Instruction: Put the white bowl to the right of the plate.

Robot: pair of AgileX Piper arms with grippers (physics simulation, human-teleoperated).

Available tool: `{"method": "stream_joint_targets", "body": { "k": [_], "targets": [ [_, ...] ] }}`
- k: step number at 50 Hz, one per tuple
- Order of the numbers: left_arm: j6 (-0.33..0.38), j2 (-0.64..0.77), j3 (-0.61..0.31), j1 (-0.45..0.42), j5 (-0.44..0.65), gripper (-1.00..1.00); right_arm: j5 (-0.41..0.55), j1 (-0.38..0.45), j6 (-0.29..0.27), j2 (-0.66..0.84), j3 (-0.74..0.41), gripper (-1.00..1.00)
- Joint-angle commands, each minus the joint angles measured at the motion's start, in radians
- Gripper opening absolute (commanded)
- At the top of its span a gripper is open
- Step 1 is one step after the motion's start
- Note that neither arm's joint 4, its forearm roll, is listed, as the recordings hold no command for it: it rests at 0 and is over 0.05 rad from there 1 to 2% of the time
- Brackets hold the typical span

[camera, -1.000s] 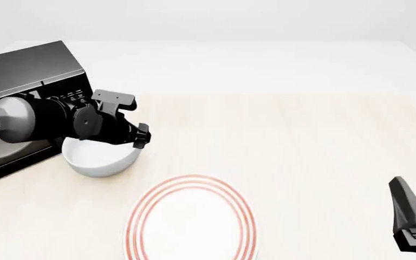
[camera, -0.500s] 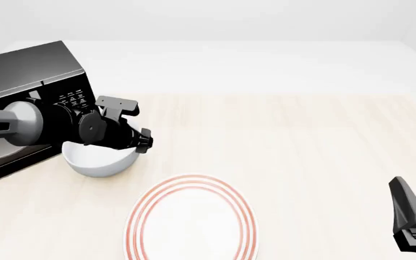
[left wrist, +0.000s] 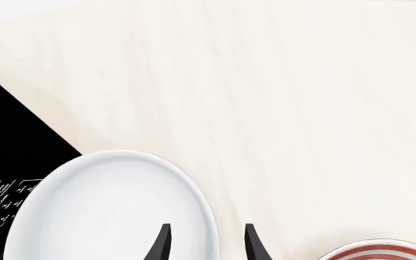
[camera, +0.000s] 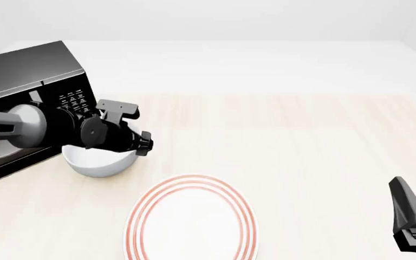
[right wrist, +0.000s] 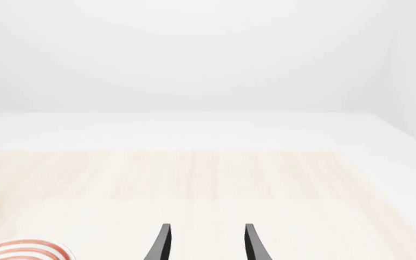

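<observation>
The white bowl [camera: 98, 161] sits at the table's left, just in front of the microwave, and the left arm covers its top. My left gripper [camera: 138, 145] is low over the bowl's right rim. In the left wrist view the left gripper [left wrist: 206, 227] is open, with one finger over the inside of the bowl [left wrist: 114, 208] and the other outside its rim. The plate [camera: 191, 219], flat with red rings, lies near the front edge, right of and nearer than the bowl; an edge of the plate [left wrist: 381, 250] also shows here. My right gripper [camera: 409, 212] rests open and empty at the front right.
A black microwave [camera: 20, 81] stands at the back left, right behind the bowl; its dark side [left wrist: 6, 157] shows in the left wrist view. Bare light wood table [camera: 309, 141] stretches to the right of the plate [right wrist: 20, 252].
My left gripper has come down and slightly right onto the bowl's right rim. The bowl, the plate and the right arm have not moved.
</observation>
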Motion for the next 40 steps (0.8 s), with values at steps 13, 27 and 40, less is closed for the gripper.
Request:
{"method": "stream_joint_targets", "body": {
  "k": [13, 27, 40],
  "targets": [
    [-0.022, 0.015, 0.025, -0.012, -0.048, 1.0, 0.0, 0.0, 0.0, 0.0, 0.0, 1.0],
    [-0.034, 0.019, 0.031, -0.027, -0.05, 1.0, -0.002, -0.001, 0.0, 0.004, 0.0, 1.0],
    [-0.038, 0.023, 0.037, -0.035, -0.057, 1.0, -0.004, -0.001, 0.0, 0.005, 0.0, 1.0]
  ]
}}
